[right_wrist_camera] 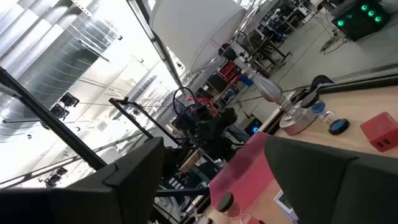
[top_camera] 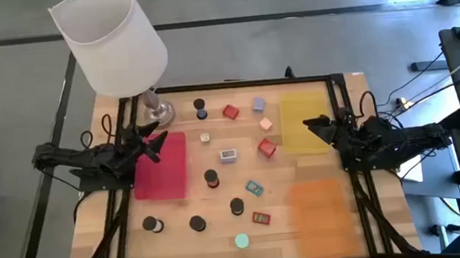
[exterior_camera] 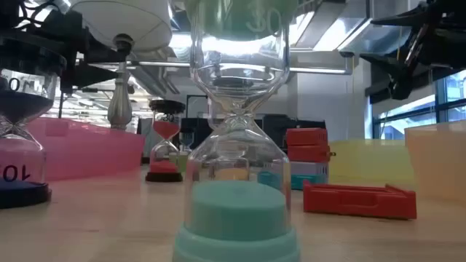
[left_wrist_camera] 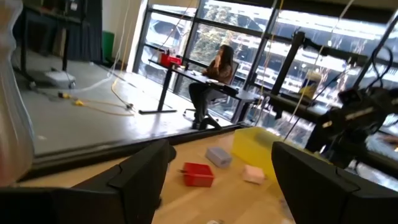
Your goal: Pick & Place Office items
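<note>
Wood tabletop held the office items (top_camera: 231, 154), scattered between the red tray (top_camera: 166, 165) and yellow tray (top_camera: 307, 117). Left gripper (top_camera: 153, 143) and right gripper (top_camera: 314, 126) hung raised, jaws open, empty. Nothing looked started; next likely called for descending onto one piece.

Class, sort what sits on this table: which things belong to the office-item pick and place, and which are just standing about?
Job: teal hourglass, red block, lavender block, white rectangle.
Just there: lamp.
Likely where the items go: red tray, yellow tray, orange tray.
</note>
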Robot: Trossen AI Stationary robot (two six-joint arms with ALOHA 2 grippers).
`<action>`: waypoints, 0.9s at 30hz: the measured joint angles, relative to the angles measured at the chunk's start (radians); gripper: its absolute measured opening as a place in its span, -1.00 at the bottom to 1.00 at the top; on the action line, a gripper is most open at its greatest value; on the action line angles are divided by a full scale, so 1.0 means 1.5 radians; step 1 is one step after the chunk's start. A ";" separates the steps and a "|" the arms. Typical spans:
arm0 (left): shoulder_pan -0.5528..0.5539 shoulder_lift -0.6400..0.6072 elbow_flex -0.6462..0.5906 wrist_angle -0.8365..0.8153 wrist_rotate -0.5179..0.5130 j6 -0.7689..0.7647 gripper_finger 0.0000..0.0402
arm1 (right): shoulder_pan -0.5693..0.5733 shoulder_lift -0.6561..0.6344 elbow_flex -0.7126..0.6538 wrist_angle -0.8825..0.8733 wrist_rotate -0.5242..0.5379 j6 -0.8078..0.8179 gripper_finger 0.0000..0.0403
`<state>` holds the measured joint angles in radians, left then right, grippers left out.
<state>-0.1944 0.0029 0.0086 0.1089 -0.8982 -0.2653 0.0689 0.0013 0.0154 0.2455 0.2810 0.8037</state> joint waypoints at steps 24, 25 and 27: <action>0.000 0.001 0.000 0.098 0.006 -0.071 0.40 | 0.000 0.000 0.000 -0.001 0.053 0.033 0.40; 0.000 0.004 0.000 0.112 0.006 -0.072 0.40 | 0.000 0.000 0.000 -0.001 0.064 0.032 0.40; 0.000 0.018 0.002 0.120 0.003 -0.083 0.40 | 0.000 0.000 0.000 -0.001 0.085 0.031 0.40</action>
<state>-0.1944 0.0298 0.0117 0.2886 -0.8943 -0.3897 0.0691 0.0013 0.0156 0.2447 0.4090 0.8497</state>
